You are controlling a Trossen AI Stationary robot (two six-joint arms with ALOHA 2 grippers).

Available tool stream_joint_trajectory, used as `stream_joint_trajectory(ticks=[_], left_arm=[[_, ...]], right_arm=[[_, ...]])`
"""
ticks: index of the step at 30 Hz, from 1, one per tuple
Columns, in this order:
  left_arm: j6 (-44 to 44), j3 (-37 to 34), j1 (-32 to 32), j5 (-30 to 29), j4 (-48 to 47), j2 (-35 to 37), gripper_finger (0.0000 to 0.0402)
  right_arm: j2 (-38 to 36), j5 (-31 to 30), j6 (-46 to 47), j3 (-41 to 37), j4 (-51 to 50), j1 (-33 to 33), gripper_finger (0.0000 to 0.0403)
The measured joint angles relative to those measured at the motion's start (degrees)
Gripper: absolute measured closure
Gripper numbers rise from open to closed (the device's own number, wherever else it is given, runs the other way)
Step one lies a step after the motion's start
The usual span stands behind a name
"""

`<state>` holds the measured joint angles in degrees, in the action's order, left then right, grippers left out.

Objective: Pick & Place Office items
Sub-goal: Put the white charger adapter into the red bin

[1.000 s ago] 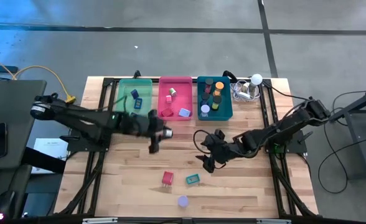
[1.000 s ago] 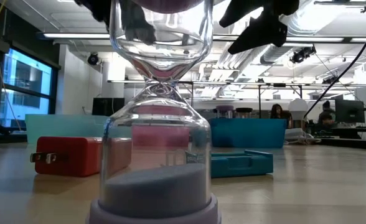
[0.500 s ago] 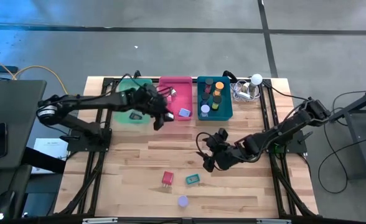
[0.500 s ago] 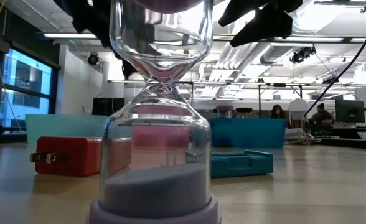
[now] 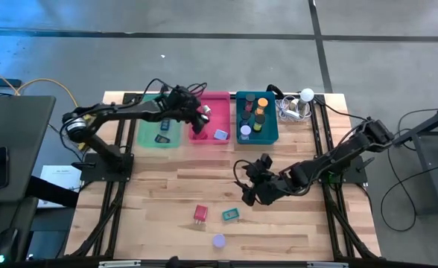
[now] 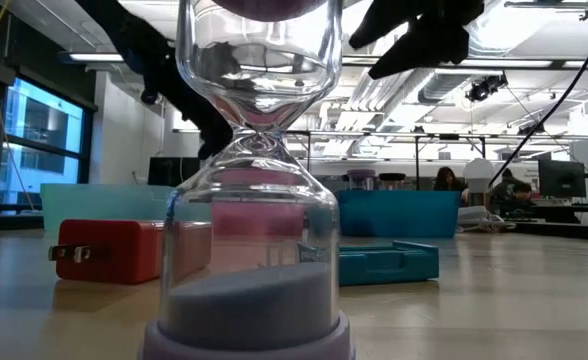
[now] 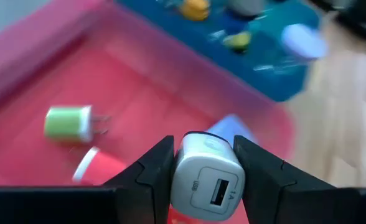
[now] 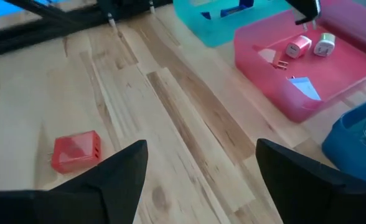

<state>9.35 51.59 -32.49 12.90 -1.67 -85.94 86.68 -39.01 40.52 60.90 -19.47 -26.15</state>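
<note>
The light wooden plank desk [image 5: 159, 201] carried three trays side by side along its far edge: a green tray [image 5: 150, 134], a pink tray [image 5: 201, 138] and a teal tray [image 5: 274, 126], with a white ball [image 5: 307, 94] and a cable bundle [image 5: 292, 110] just beside the teal one. Toward the near edge lay a red charger block [image 5: 200, 214], a teal block [image 5: 230, 214] close by it, and a lavender-capped hourglass [image 5: 218, 240] nearest the edge.
</note>
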Motion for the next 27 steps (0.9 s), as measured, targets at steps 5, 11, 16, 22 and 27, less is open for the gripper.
stream_joint_trajectory(ticks=[5, 11, 16, 22, 27], left_arm=[[1.7, 0.0, -2.9, 0.5, 0.9, -4.8, 0.0262], [1.5, 0.0, -3.4, 1.0, 2.2, -6.2, 0.0245], [1.0, 0.0, -3.4, 0.7, 3.2, -6.2, 0.0241], [1.0, 0.0, -3.3, 0.4, 4.6, -6.2, 0.0240], [0.6, 0.0, -3.3, 0.4, 5.2, -6.2, 0.0240]], right_arm=[[2.2, 0.0, -0.1, 0.0, 0.3, 0.3, 0.0115], [3.8, 0.4, -0.2, 0.0, 0.7, 0.8, 0.0115], [3.8, 0.4, -0.2, 0.0, 0.9, 1.1, 0.0115], [3.8, 0.6, -0.2, 0.0, 0.9, 1.1, 0.0115], [3.8, 0.6, -0.2, 0.0, 0.9, 1.1, 0.0115]])
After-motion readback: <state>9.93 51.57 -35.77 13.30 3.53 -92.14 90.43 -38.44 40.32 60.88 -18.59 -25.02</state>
